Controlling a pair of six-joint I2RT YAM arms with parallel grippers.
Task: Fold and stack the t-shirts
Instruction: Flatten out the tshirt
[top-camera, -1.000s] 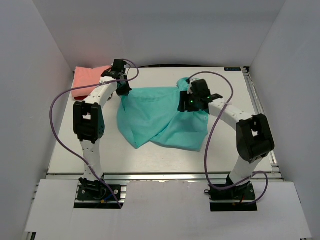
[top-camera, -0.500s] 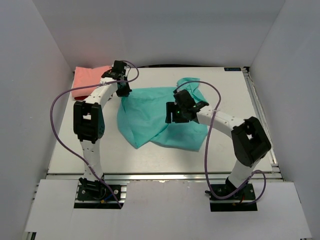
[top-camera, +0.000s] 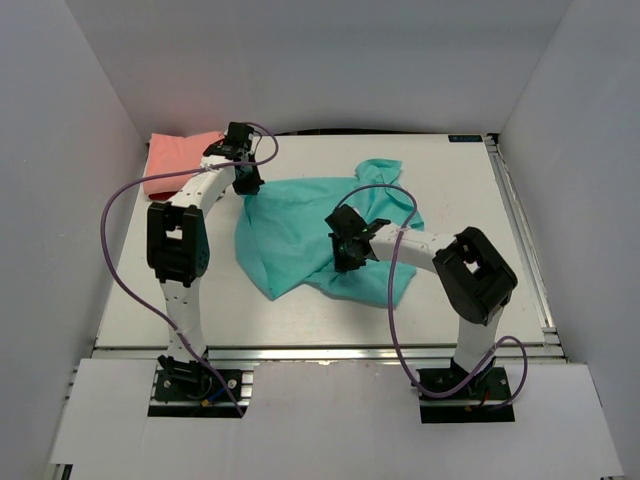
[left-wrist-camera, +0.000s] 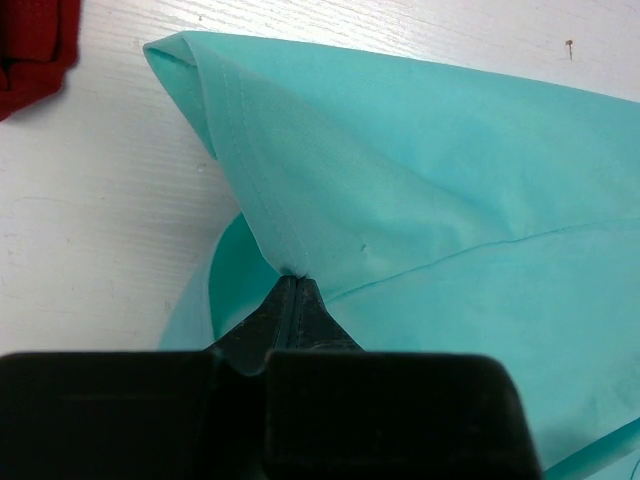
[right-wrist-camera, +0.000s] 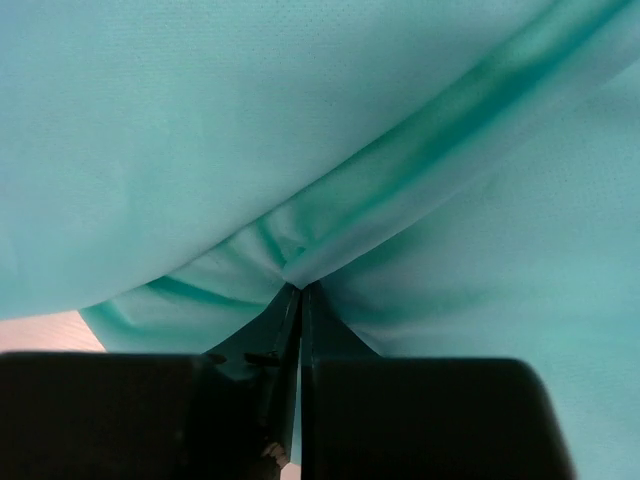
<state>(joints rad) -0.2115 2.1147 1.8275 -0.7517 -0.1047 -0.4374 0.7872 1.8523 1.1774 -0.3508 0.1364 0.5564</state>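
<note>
There's the teal t-shirt (top-camera: 285, 225), soft and crumpled across the white table (top-camera: 470, 180). The left gripper (left-wrist-camera: 296, 278) pinches its stitched hem tight, and the right gripper (right-wrist-camera: 299, 287) nips a gathered fold. The salmon shirt (top-camera: 172, 160) lies folded far-left.

Looking like a robot lab test cell. Plain white panels (top-camera: 60, 150) are boxing in a white table (top-camera: 300, 310) on the left, back and right. Aluminium extrusion rail (top-camera: 320, 350) is running along the near edge. Two small arms, left arm (top-camera: 180, 240) and right arm (top-camera: 470, 270), are sitting on black base plates (top-camera: 195, 385) at that edge, with loose purple cables (top-camera: 104, 225) looping off them. Lighting is coming across flat and even. A teal t-shirt (top-camera: 290, 225) and a salmon-pink t-shirt (top-camera: 175, 160) are lying on the table.
</note>
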